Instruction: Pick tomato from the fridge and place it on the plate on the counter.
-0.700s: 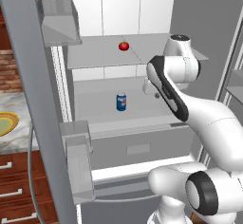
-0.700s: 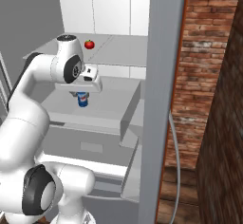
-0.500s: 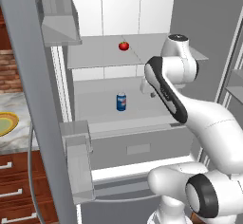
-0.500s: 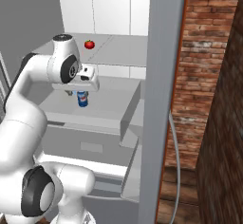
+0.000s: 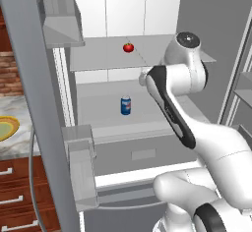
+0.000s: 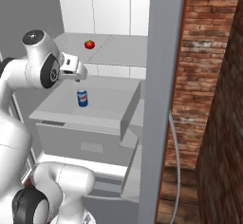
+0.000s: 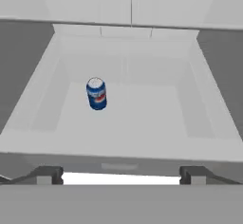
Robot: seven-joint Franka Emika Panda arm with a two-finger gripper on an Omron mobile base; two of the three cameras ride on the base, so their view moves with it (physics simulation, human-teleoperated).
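We can read no text anywhere. The blue soda can [image 7: 97,94], left of centre in the hand view, carries a red-and-white band like a brand mark, but its lettering is too small and blurred for us to make out.

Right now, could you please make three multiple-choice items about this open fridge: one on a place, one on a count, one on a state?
1. The small round red tomato lies on:
A. the upper shelf
B. the lower shelf
C. a door bin

2. Blue soda cans inside the grey fridge:
A. none
B. one
C. three

3. The gripper fingers are:
A. closed on the can
B. closed on the tomato
C. open, holding nothing

Answers: 1 A, it sits one shelf above the can; 2 B, a single can stands there; 3 C, the hand view shows them wide apart.
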